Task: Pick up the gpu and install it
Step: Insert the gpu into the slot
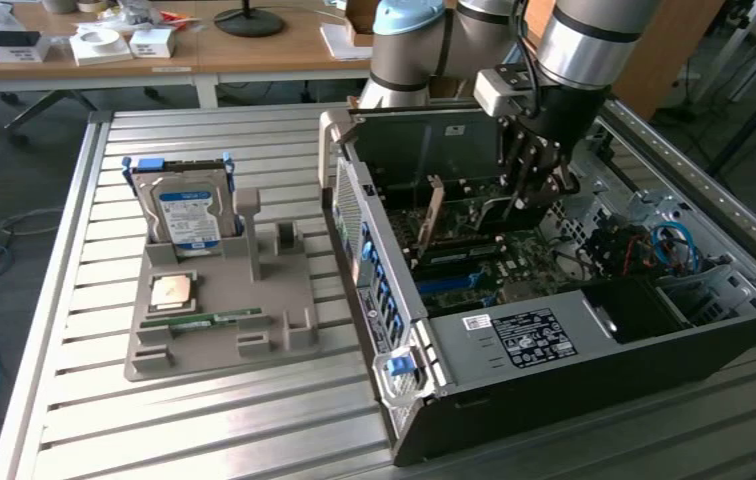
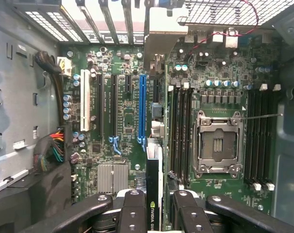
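Gripping gpu (image 2: 153, 189) edge-on, jaws clamped inside case (image 1: 485, 410) (slot contact hidden).

We count one open computer case (image 1: 512, 340) on the surface (image 1: 85, 420), and one grey holder (image 1: 225, 345) carrying one hard drive (image 1: 191, 215), one processor chip (image 1: 171, 291) and one memory stick (image 1: 205, 320). Inside the case we count one gpu (image 2: 153, 204) between two fingers (image 2: 133, 213), one blue slot (image 2: 142, 109), one white slot (image 2: 85, 107) and one processor socket (image 2: 218, 143).

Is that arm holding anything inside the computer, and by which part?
Yes: the gpu, standing on edge above the motherboard. The jaws pinch it across its upper edge, one on each flat side.
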Motion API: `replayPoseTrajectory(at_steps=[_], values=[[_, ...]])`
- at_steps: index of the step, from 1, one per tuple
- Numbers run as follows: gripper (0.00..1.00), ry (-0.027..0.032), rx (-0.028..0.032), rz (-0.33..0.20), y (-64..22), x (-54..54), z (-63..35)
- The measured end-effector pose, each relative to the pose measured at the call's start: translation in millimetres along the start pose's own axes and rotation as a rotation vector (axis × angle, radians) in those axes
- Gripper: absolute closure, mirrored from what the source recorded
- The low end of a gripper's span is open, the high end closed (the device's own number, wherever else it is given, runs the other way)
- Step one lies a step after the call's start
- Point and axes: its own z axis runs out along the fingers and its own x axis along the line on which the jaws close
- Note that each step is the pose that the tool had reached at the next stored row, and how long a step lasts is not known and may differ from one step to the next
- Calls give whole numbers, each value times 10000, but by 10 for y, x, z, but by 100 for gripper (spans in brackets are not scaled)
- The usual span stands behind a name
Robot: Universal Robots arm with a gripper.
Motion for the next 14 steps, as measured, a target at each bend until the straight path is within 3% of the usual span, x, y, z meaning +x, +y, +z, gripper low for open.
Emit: replayPoseTrajectory(at_steps=[14], values=[[74, 2, 3, 2, 14, 1, 29]])
